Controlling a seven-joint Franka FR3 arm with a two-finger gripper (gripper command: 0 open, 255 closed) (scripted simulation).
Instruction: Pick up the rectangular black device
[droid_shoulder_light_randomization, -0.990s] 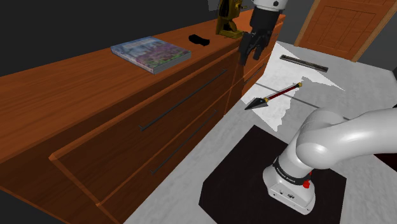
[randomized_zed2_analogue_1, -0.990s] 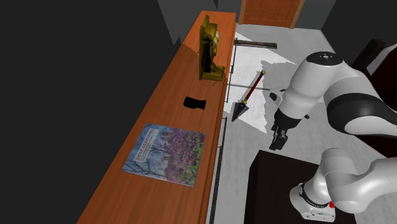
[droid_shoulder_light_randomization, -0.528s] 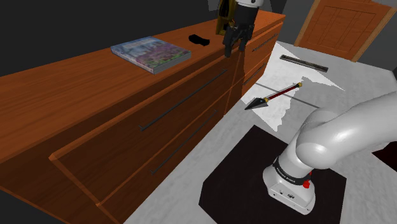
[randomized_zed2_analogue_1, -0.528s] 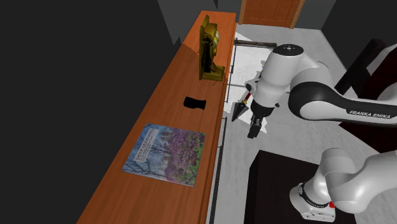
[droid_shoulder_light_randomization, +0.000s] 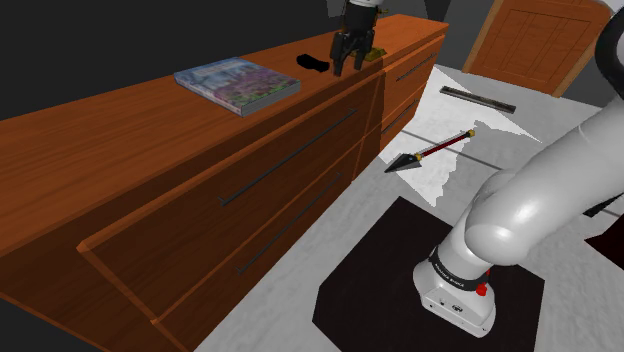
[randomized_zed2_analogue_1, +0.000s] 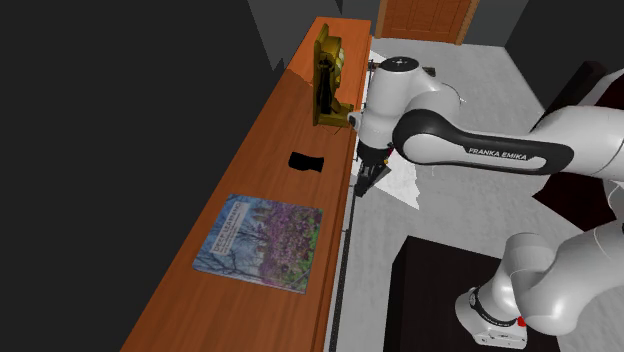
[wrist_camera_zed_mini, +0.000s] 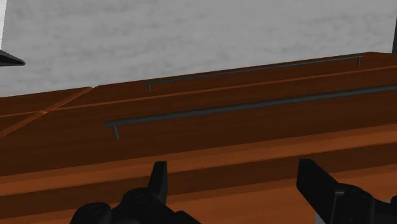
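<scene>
Black device (droid_shoulder_light_randomization: 313, 63), one, seemingly just beside claw (droid_shoulder_light_randomization: 349, 68), spread wide, empty, one book (droid_shoulder_light_randomization: 237, 83).

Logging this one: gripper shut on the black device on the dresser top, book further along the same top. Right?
Not quite: the gripper is open and empty, fingers apart in the wrist view. The black device lies free on the dresser top, the book further along it.
</scene>
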